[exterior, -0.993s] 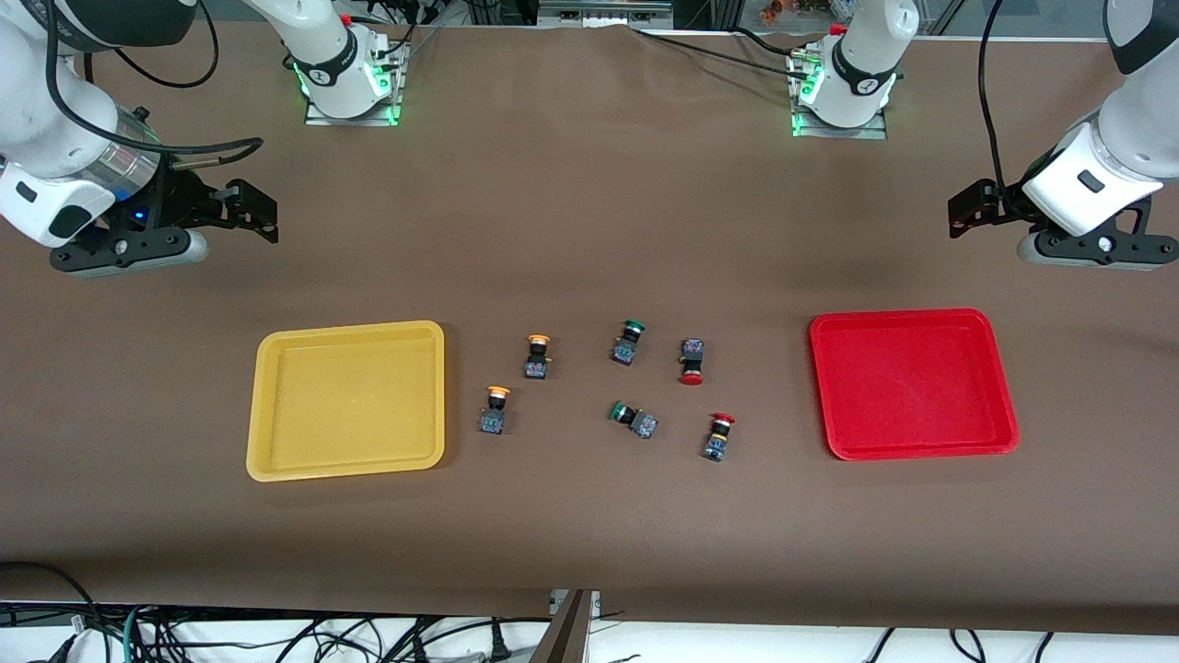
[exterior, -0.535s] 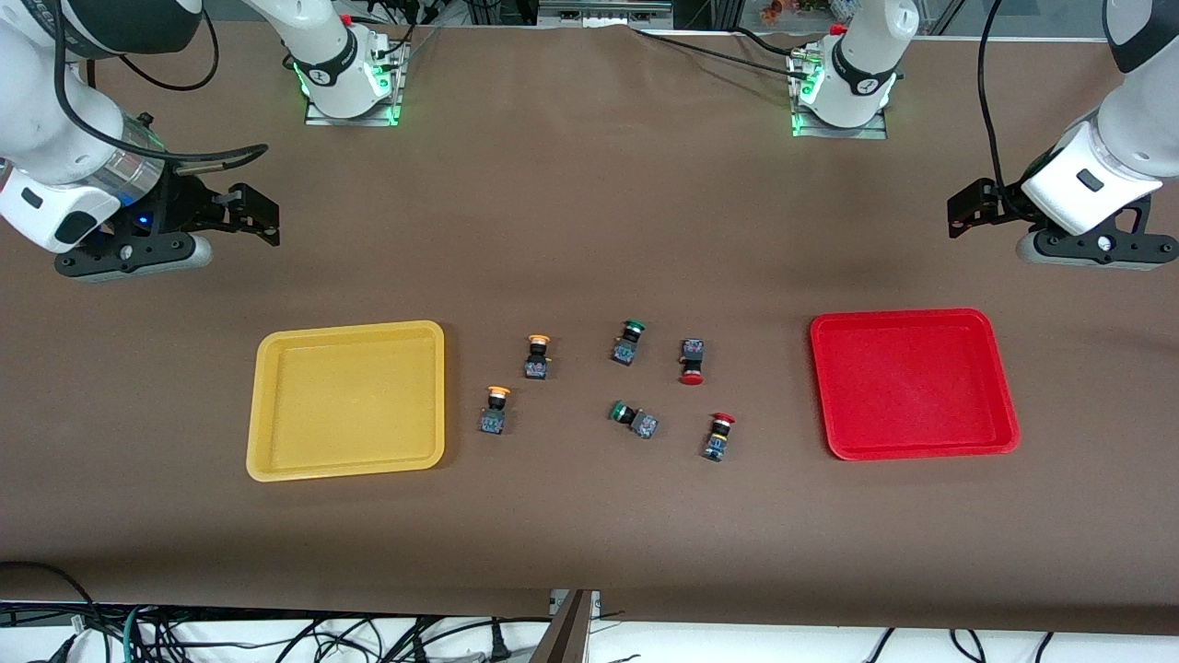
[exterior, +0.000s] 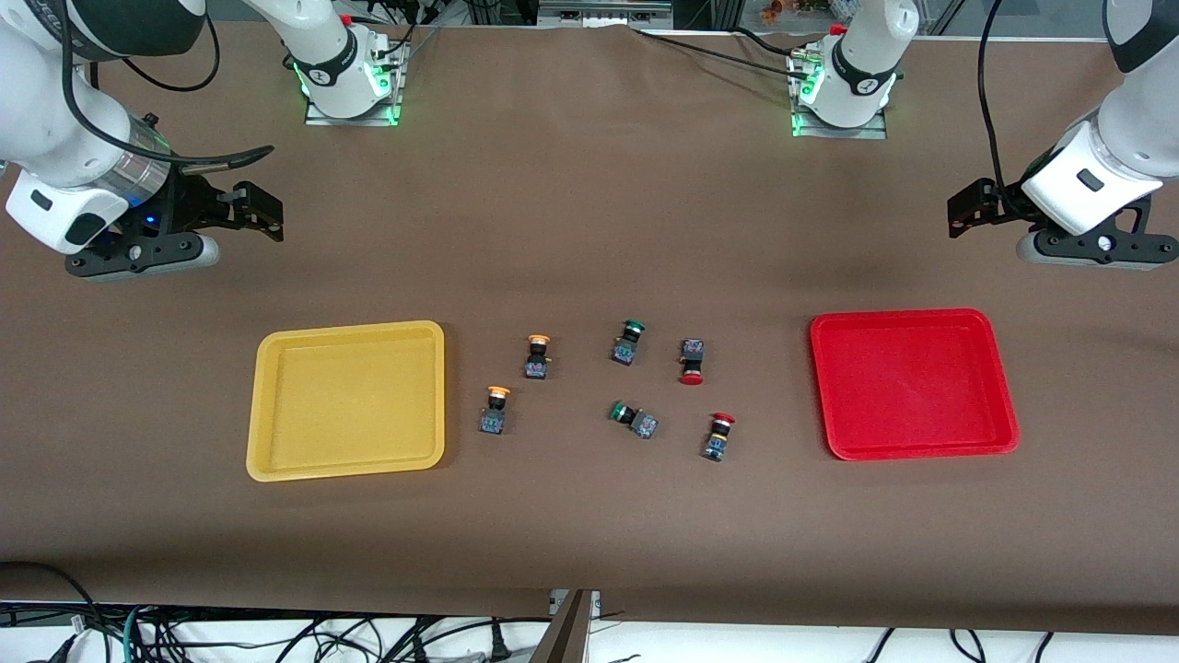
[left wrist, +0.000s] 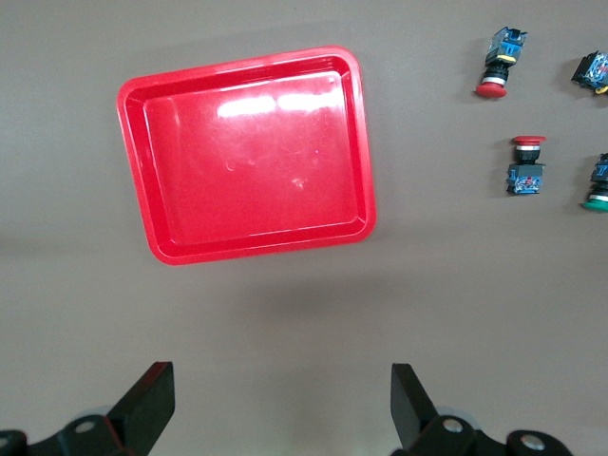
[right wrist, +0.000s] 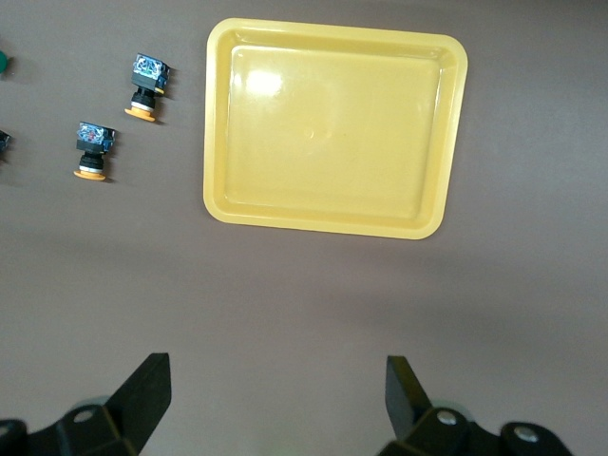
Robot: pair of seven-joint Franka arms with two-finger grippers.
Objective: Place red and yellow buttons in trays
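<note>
Brown cloth-covered worktop (exterior: pixel 589 212): shallow yellow plastic tray (exterior: pixel 346 400) toward the right arm's end, shallow red plastic tray (exterior: pixel 914 383) toward the left arm's. Red-capped (exterior: pixel 692 360) and orange-yellow-capped (exterior: pixel 537 355) black push-buttons lie between them. Left gripper (left wrist: pixel 280 399) and right gripper (right wrist: pixel 275 394) hover, jaws wide.

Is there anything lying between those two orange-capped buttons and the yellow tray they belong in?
Nothing visible does. The two orange-capped buttons lie on bare brown cloth beside the yellow tray, toward the right arm's end. The green-capped buttons lie toward the red tray, out of that path.
</note>
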